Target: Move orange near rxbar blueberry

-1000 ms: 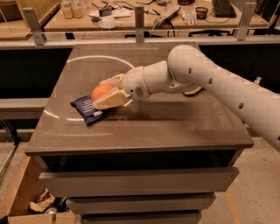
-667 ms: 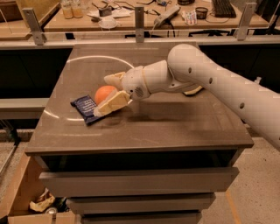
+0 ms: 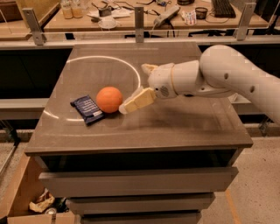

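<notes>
The orange [image 3: 109, 99] rests on the dark table [image 3: 175, 127], left of centre. The rxbar blueberry [image 3: 87, 109], a dark navy wrapper, lies flat just left of the orange, touching or almost touching it. My gripper [image 3: 133, 87] is just right of the orange, open and empty. Its near finger [image 3: 138, 100] reaches toward the orange's right side and the far finger [image 3: 148, 68] points to the back. The white arm comes in from the right.
A white ring of light [image 3: 103, 59] marks the tabletop. A rail with metal posts [image 3: 139, 19] runs behind the table, with a cluttered workbench [image 3: 131, 11] beyond it. Drawers [image 3: 140, 181] sit below the tabletop. A cardboard box [image 3: 26, 197] stands at lower left.
The gripper has drawn back from the orange to the right. The orange now sits clear of the gripper on the table beside the bar.
</notes>
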Tool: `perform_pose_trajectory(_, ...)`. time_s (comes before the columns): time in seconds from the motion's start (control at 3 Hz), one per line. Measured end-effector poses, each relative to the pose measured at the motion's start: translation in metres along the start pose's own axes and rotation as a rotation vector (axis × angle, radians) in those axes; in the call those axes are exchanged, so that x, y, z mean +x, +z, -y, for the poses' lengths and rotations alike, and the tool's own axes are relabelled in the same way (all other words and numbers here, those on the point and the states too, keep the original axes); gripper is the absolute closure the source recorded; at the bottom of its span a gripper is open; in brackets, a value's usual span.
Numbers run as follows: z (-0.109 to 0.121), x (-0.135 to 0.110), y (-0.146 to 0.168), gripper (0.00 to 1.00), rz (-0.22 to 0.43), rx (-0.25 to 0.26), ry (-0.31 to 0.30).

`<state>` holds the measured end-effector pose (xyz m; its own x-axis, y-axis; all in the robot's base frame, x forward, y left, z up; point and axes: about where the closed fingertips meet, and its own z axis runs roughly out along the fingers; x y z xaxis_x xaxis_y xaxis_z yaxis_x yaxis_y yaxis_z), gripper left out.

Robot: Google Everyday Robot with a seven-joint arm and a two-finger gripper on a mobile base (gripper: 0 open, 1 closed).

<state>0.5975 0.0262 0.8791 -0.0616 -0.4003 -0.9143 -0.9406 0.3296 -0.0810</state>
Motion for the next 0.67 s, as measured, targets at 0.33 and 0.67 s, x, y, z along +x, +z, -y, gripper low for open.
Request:
perform_pose_trajectory(0.33,0.025,0.0,-0.083,0.0,-0.065,0.235,0.005)
perform_pose_trajectory(0.67,0.022,-0.012,-0.091,0.0,-0.067,0.255,-0.012)
